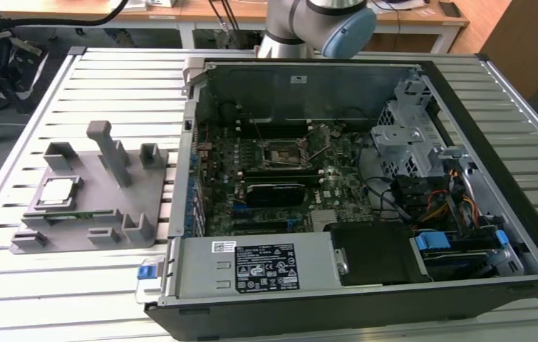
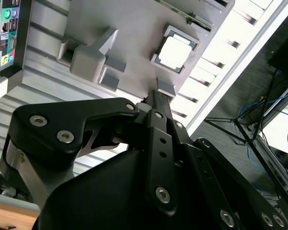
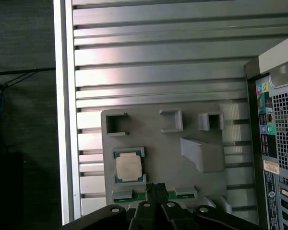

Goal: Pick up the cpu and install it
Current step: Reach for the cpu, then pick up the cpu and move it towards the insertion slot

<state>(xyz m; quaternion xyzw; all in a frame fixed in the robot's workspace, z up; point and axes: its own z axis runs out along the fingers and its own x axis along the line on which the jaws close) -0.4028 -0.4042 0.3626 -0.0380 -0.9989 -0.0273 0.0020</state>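
On grey holder (image 1: 102,208): cpu (image 1: 58,192); computer case (image 1: 364,313) beside; gripper (image 3: 156,188) closed, well apart.

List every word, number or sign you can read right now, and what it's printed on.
Nothing can be read well enough to quote.
large label on the grey metal box at the case's open edge: print too small.
small white sticker beside it: too small.
wall sticker inside the case: too small.
rear label on the case back: unreadable.
cpu top: no legible marking.
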